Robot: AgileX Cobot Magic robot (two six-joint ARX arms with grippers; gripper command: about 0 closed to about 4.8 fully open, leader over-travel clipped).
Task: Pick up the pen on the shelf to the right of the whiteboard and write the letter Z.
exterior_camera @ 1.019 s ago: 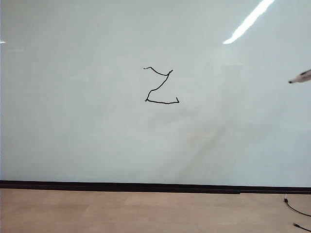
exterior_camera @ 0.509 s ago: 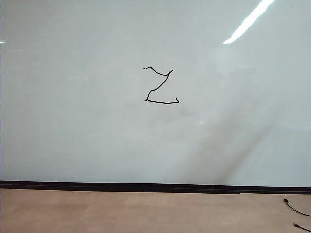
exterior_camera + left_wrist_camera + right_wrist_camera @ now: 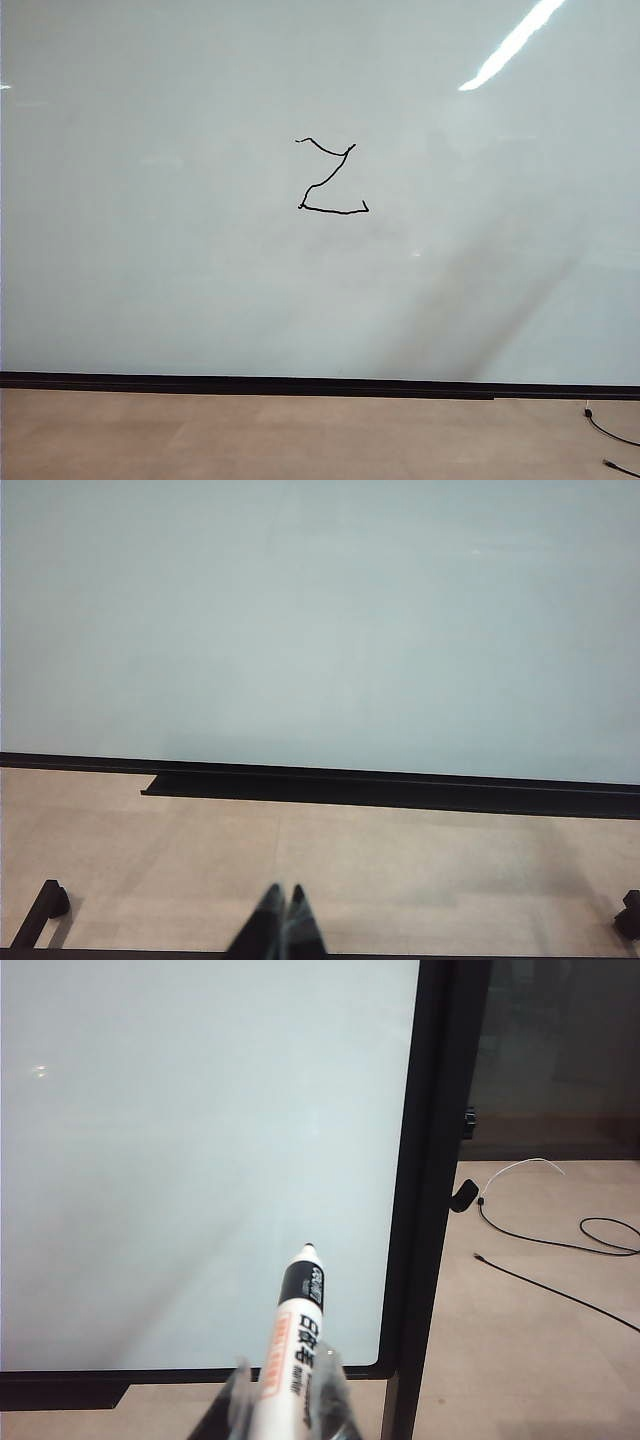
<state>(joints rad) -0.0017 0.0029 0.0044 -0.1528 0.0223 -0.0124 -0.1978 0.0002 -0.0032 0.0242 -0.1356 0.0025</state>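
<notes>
The letter Z [image 3: 333, 177], wobbly black line, stands mid-board on the whiteboard [image 3: 150, 250]. The right gripper [image 3: 285, 1400] pinches the pen [image 3: 293, 1335] near the board's right frame; its barrel print is partly legible. The left gripper [image 3: 283, 927], jaws pressed together, is low over the floor [image 3: 400, 870].

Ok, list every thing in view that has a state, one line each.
the letter Z: fully drawn on the board.
the whiteboard: upright, otherwise blank.
the pen: uncapped, tip off the board, clamped in the right gripper.
left gripper: shut, empty, low above the floor.
</notes>
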